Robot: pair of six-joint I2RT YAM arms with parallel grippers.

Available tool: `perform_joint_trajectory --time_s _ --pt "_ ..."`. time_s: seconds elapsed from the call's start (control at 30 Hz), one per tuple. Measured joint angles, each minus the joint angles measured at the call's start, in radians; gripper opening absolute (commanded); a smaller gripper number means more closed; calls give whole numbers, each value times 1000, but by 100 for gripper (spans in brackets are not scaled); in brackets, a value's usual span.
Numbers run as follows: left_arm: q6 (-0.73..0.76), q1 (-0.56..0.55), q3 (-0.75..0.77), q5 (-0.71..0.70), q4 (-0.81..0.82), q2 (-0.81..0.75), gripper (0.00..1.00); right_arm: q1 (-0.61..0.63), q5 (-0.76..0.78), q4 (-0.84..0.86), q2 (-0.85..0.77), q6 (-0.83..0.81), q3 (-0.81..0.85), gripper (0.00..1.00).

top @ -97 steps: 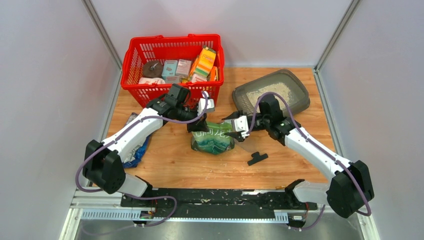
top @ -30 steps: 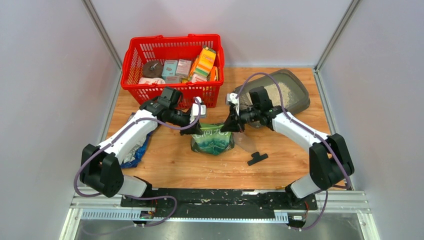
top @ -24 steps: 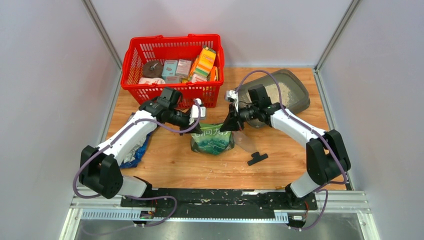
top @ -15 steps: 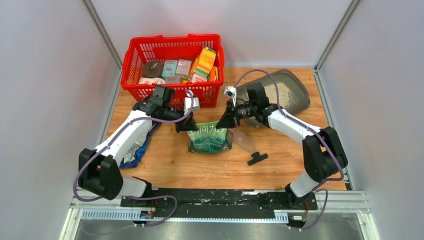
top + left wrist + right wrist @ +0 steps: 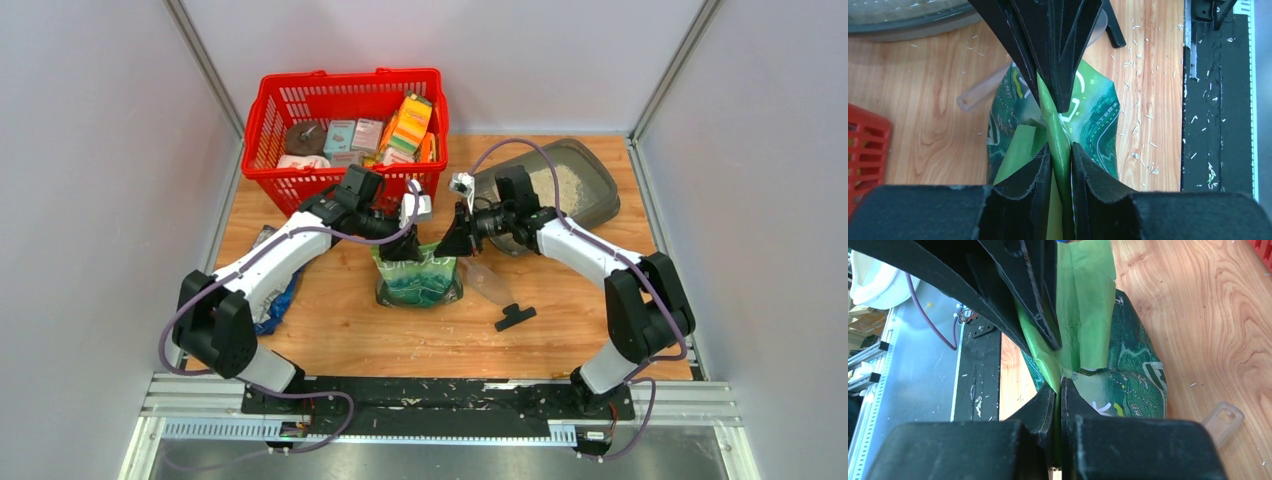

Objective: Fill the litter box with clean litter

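The dark grey litter box [image 5: 602, 203] lies at the back right, with pale clean litter [image 5: 558, 182] in it. Its rim [image 5: 908, 22] shows in the left wrist view. A green pouch [image 5: 420, 282] stands mid-table between both arms. My right gripper [image 5: 447, 243] [image 5: 1058, 382] is shut on the top edge of the pouch [image 5: 1133, 375]. From the other side my left gripper [image 5: 405, 248] [image 5: 1060, 145] straddles the same edge of the pouch [image 5: 1098, 120], jaws a little apart with the green fold between them.
A red basket [image 5: 350, 78] full of goods stands behind the left arm. A clear plastic scoop [image 5: 490, 285] and a black clip [image 5: 515, 316] lie right of the pouch. A blue-silver bag [image 5: 275, 300] lies under the left arm. Litter grains dot the wood.
The left gripper drew off to the left of the pouch, then came back right onto its top edge with jaws wider. The right gripper closed on that edge and kept its hold.
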Motion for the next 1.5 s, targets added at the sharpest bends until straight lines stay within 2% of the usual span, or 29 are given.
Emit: perform_joint_trajectory --time_s 0.27,0.37,0.4,0.47,0.5,0.67,0.7,0.77,0.9,0.97,1.1,1.2,1.27,1.37,1.5 --pt "-26 -30 71 6 18 96 25 -3 0 -19 0 -45 2 0" --pt "-40 -35 81 8 22 110 14 -3 -1 -22 0 -52 2 1" --pt "-44 -36 84 9 22 113 8 -3 -1 -25 0 -55 2 2" --pt "-55 -38 84 9 24 117 2 -5 0 -30 0 -56 3 6" --pt "-59 -39 84 9 24 118 0 -7 1 -35 0 -57 4 26" --pt "-95 -44 84 19 26 121 0 -20 40 -83 -3 -50 35 74" --pt "-102 -45 84 19 26 121 0 -33 53 -92 -12 -43 43 88" --pt "-114 -45 84 22 26 122 0 -71 89 -118 -49 -32 58 94" --pt "-141 -45 84 24 26 127 0 -209 153 -245 -211 -152 97 90" --pt "-154 -45 84 27 29 130 0 -254 174 -357 -304 -317 113 87" --pt "-174 -45 84 31 32 135 0 -246 191 -694 -428 -743 96 70" --pt "-186 -45 89 31 32 142 0 -236 240 -951 -418 -1018 16 66" --pt "-193 -45 95 31 29 147 0 -244 281 -1038 -366 -1121 -53 65" --pt "-203 -45 98 35 29 154 0 -257 339 -1092 -297 -1220 -151 62" --pt "-216 -45 106 39 24 164 0 -260 380 -1073 -261 -1275 -190 61"
